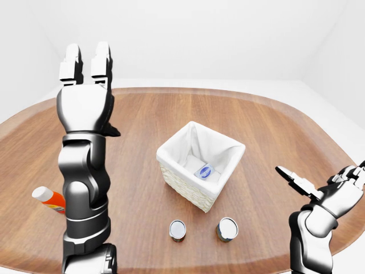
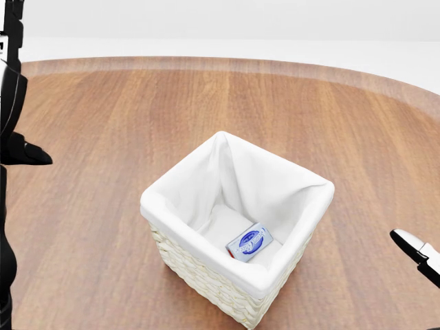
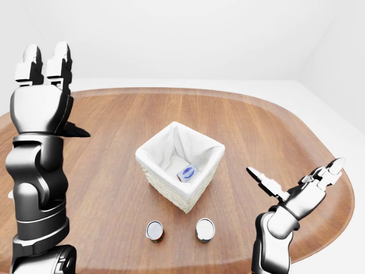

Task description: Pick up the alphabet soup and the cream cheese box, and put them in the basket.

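Note:
The woven basket (image 2: 206,278) with its white liner stands mid-table. The blue-and-white cream cheese box (image 2: 249,242) lies on its floor. Two small cans with silver lids, one (image 1: 178,230) and the other (image 1: 228,229), stand below the basket in the left-eye view; I cannot tell which is the alphabet soup. My left hand (image 1: 85,57) is raised high at the left, fingers open and pointing up, holding nothing. My right hand (image 3: 296,176) hovers open at the lower right, apart from the basket and the cans.
An orange bottle with a white cap (image 1: 49,200) lies at the left behind my left arm. The wooden table (image 1: 274,125) is oval, and its edge runs close under my right hand. White floor and walls surround it.

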You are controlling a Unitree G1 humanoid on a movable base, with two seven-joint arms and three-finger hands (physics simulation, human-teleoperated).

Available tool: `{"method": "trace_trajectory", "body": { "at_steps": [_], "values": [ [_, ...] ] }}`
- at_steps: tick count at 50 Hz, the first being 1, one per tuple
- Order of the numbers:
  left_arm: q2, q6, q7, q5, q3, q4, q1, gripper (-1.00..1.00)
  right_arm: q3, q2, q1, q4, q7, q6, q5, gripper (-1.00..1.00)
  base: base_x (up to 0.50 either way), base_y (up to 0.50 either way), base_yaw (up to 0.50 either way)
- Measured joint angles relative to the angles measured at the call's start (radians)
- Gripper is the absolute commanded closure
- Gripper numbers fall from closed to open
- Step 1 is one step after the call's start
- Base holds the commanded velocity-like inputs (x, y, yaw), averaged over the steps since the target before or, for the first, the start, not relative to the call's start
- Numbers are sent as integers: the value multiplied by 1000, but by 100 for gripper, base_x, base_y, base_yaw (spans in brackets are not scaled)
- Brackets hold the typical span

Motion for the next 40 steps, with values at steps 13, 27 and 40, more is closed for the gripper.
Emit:
{"method": "trace_trajectory", "body": {
  "at_steps": [13, 27, 40],
  "values": [
    [78, 0, 61, -169, 99, -44, 108, -100, 1, -2, -3, 8, 0, 0, -3, -100, 0, 0, 0],
    [132, 0, 91, -295, 182, -75, 181, -100, 3, -2, -4, 7, 0, 0, -4, -100, 0, 0, 0],
    [154, 0, 107, -352, 219, -87, 215, -100, 4, -2, -4, 12, 0, 0, -5, -100, 0, 0, 0]
  ]
}}
